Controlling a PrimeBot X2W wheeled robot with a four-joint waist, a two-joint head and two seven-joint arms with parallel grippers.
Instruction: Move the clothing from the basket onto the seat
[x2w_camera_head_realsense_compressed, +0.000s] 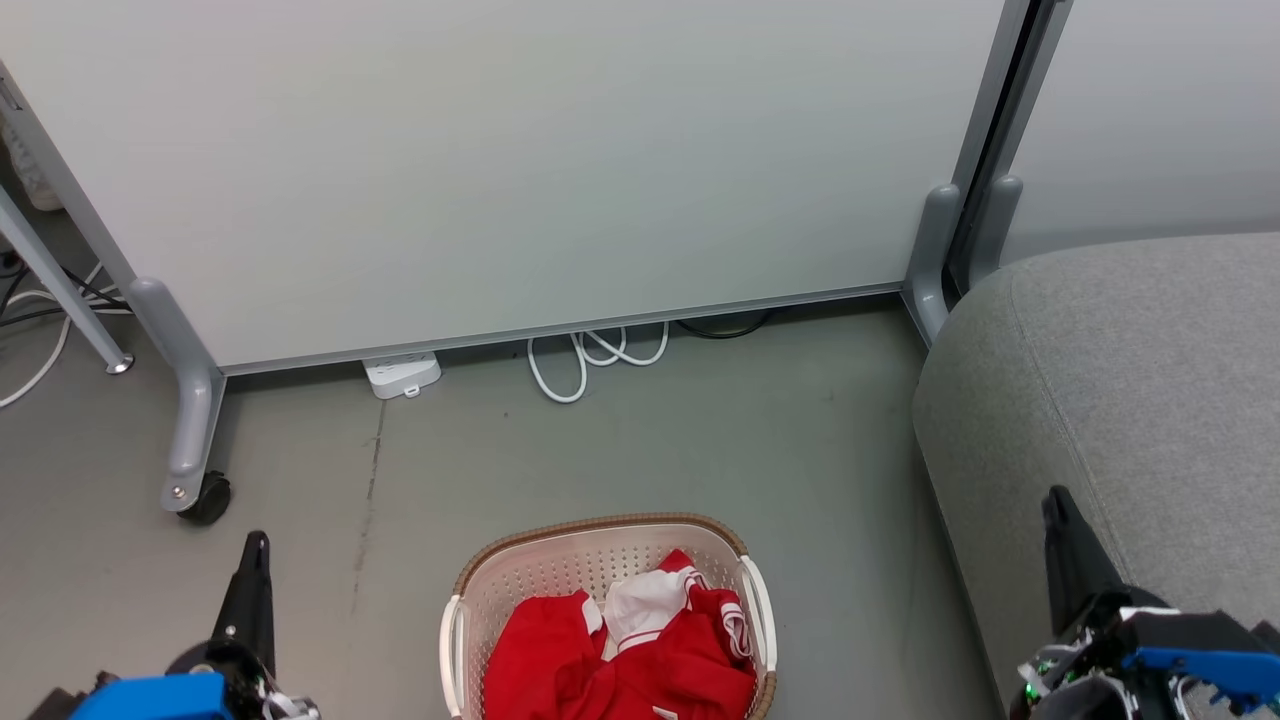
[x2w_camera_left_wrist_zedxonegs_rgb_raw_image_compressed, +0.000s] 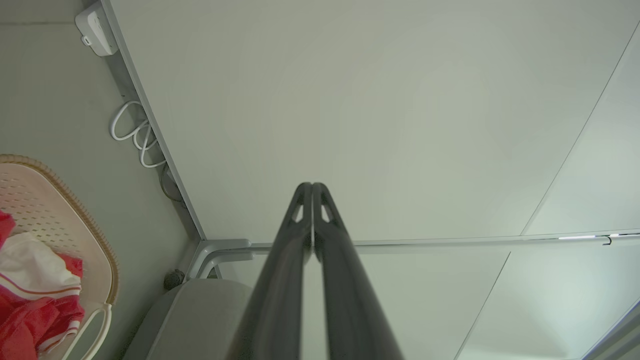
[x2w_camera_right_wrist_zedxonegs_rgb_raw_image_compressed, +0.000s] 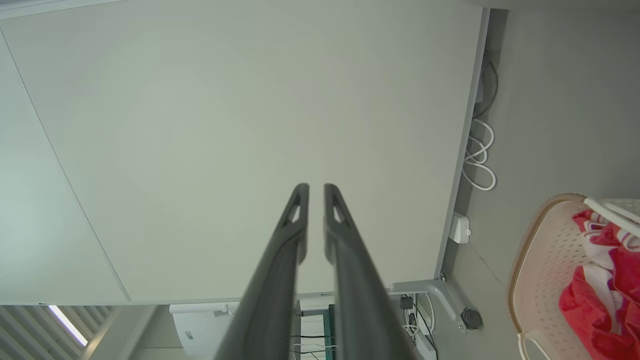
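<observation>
Clothing (x2w_camera_head_realsense_compressed: 640, 645) lay heaped in the basket (x2w_camera_head_realsense_compressed: 560, 565) on the floor (x2w_camera_head_realsense_compressed: 700, 430), left of the seat (x2w_camera_head_realsense_compressed: 1150, 350); judged light and limp, best pinched at a raised fold; left gripper (x2w_camera_left_wrist_zedxonegs_rgb_raw_image_compressed: 312, 186) pressed together, right gripper (x2w_camera_right_wrist_zedxonegs_rgb_raw_image_compressed: 316, 186) nearly closed, both empty.

Left arm: low at the lower left of the head view, blue wrist casing at the bottom edge.
Left gripper (x2w_camera_head_realsense_compressed: 256, 548): pointing forward, about level, empty.
Left fingers (x2w_camera_left_wrist_zedxonegs_rgb_raw_image_compressed: 290, 245): pressed together, tip against tip (no daylight between them).
Right arm: low at the lower right of the head view, dark wrist with a blue part.
Right gripper (x2w_camera_head_realsense_compressed: 1056, 505): pointing forward, about level, empty.
Right fingers (x2w_camera_right_wrist_zedxonegs_rgb_raw_image_compressed: 280, 260): drawn almost together, a thin slit between the tips.
</observation>
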